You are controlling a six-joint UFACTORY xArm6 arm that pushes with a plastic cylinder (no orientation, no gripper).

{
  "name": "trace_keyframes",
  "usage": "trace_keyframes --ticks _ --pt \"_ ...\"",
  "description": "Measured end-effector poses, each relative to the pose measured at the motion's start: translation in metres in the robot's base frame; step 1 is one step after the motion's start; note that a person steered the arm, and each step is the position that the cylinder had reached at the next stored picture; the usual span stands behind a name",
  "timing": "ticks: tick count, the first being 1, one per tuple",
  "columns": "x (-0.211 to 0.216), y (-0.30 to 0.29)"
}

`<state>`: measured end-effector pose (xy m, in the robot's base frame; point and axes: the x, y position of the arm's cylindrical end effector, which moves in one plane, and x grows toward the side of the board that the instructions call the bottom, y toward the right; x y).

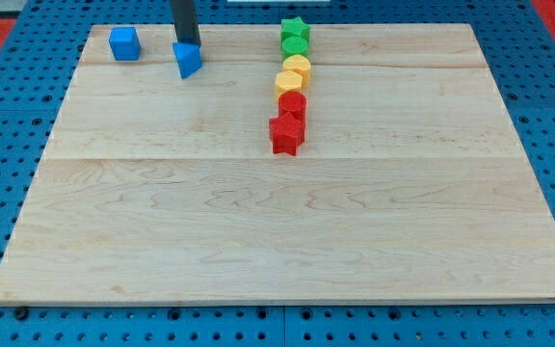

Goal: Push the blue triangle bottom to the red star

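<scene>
The blue triangle [188, 61] lies near the view's top left on the wooden board [287, 222]. My tip [187, 43] stands right at the triangle's upper edge, touching it or nearly so. The red star [285, 134] lies near the board's middle top, at the lower end of a column of blocks, well to the right and below the triangle.
A blue cube [123, 43] sits left of the triangle. Above the red star runs a column: a red round block [293, 104], a yellow block [289, 84], a yellow round block [298, 66], a green block [295, 44] and a green star [295, 30].
</scene>
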<state>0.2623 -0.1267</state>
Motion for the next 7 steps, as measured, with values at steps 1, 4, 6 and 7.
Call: trace_keyframes --ticks 1,4,6,7 --pt "0.053 0.001" --pt "0.065 -0.031" --pt "0.132 -0.034" --pt "0.156 -0.02"
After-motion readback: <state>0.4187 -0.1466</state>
